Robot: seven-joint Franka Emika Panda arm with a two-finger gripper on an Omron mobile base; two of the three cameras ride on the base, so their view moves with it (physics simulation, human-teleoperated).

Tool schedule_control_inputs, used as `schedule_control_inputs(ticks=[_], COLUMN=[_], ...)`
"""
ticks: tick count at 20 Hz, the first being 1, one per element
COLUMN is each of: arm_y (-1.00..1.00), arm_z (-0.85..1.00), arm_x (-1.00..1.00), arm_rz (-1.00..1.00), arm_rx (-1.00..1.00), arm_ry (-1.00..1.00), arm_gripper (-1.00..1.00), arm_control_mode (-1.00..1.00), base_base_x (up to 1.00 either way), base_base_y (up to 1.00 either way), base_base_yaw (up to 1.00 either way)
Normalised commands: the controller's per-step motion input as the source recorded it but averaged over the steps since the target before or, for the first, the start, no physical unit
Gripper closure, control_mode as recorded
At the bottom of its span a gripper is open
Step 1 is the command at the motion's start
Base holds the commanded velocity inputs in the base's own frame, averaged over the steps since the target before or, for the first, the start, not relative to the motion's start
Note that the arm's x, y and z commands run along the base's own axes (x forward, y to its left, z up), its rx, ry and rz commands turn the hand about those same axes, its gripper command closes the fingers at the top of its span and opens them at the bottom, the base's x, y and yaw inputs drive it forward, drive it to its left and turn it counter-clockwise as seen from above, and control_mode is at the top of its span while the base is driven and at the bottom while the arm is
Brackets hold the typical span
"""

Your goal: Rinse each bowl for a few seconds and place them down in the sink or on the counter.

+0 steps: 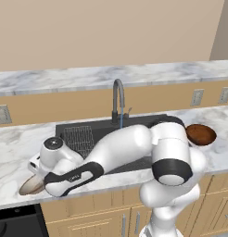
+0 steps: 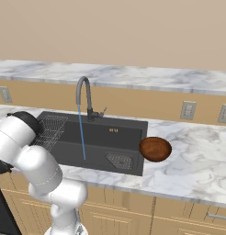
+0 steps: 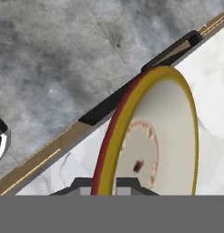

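My gripper [image 3: 104, 185] is shut on the rim of the tan bowl [image 3: 164, 136], which stands tilted on edge with its cream inside showing. In the left base view the tan bowl [image 1: 31, 185] hangs low at the front edge of the counter [image 1: 14, 143], left of the sink [image 1: 69, 126], and my gripper [image 1: 39, 178] is mostly hidden by the hand. The reddish-brown bowl [image 1: 200, 134] [image 2: 155, 148] sits upright on the counter [image 2: 197, 156] just right of the sink [image 2: 110, 133]. A thin stream of water [image 2: 81, 133] runs from the tap [image 2: 82, 92] into the basin.
A wire rack [image 1: 79, 138] [image 2: 50, 128] fills the sink's left part and a mesh drain [image 2: 120, 160] lies at the front right. The raised marble ledge [image 1: 88, 76] runs behind. A dark stove [image 1: 14, 224] sits below the counter's left end. Grey floor [image 3: 54, 59] shows past the counter edge.
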Motion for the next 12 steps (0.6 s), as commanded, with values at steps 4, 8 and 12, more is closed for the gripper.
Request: schedule_control_inputs(ticks=[4, 8, 12], arm_y=[0.1, 0.07, 0.09], arm_z=[-0.13, -0.07, -0.13], arm_x=[0.12, 0.1, 0.17], arm_rz=[0.0, 0.0, 0.0], arm_rx=[0.03, 0.04, 0.04], arm_ry=[-0.07, -0.11, -0.05], arm_gripper=[1.0, 1.0, 1.0], arm_control_mode=[-1.0, -1.0, -1.0], base_base_x=[0.0, 0.0, 0.0], base_base_y=[0.0, 0.0, 0.0], base_base_yaw=[0.0, 0.0, 0.0])
